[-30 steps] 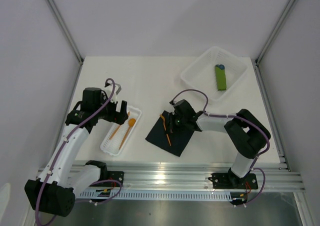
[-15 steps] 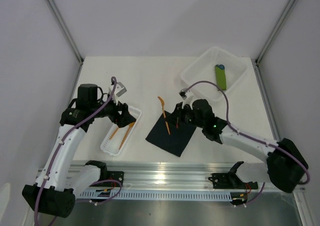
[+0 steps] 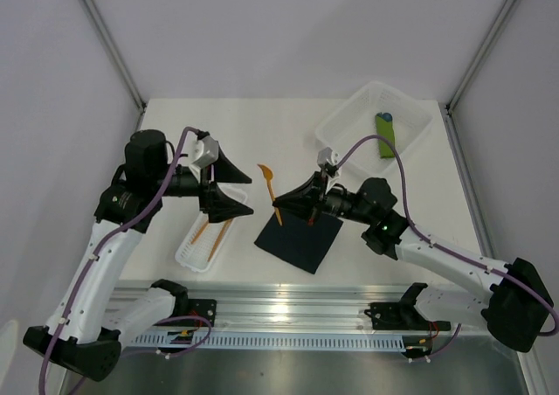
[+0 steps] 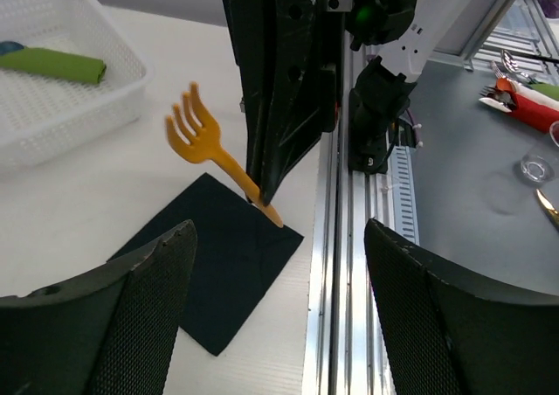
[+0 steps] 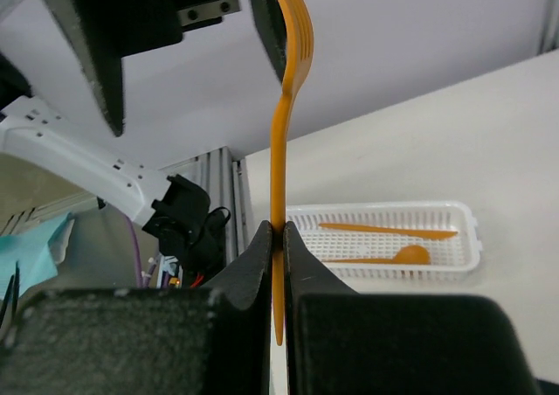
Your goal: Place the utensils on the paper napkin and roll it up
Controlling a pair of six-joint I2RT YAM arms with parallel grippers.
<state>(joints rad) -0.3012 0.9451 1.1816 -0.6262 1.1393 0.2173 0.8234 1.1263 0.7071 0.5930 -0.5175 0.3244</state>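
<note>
The black paper napkin (image 3: 300, 240) lies flat on the table and also shows in the left wrist view (image 4: 210, 264). My right gripper (image 3: 281, 210) is shut on an orange fork (image 3: 269, 188), holding it in the air over the napkin's left corner; the fork also shows in the left wrist view (image 4: 205, 146) and the right wrist view (image 5: 285, 89). An orange spoon (image 5: 384, 257) and an orange knife (image 5: 384, 230) lie in the narrow white tray (image 3: 205, 238). My left gripper (image 3: 243, 194) is open and empty, raised above the tray and facing the right gripper.
A white basket (image 3: 349, 133) at the back right holds a green rolled bundle with a blue tip (image 3: 385, 135). The aluminium rail (image 3: 332, 312) runs along the near edge. White walls close in both sides.
My right gripper has lifted the fork off the napkin and tilted it up to the left. My left arm has risen from the tray and turned toward the right gripper.
</note>
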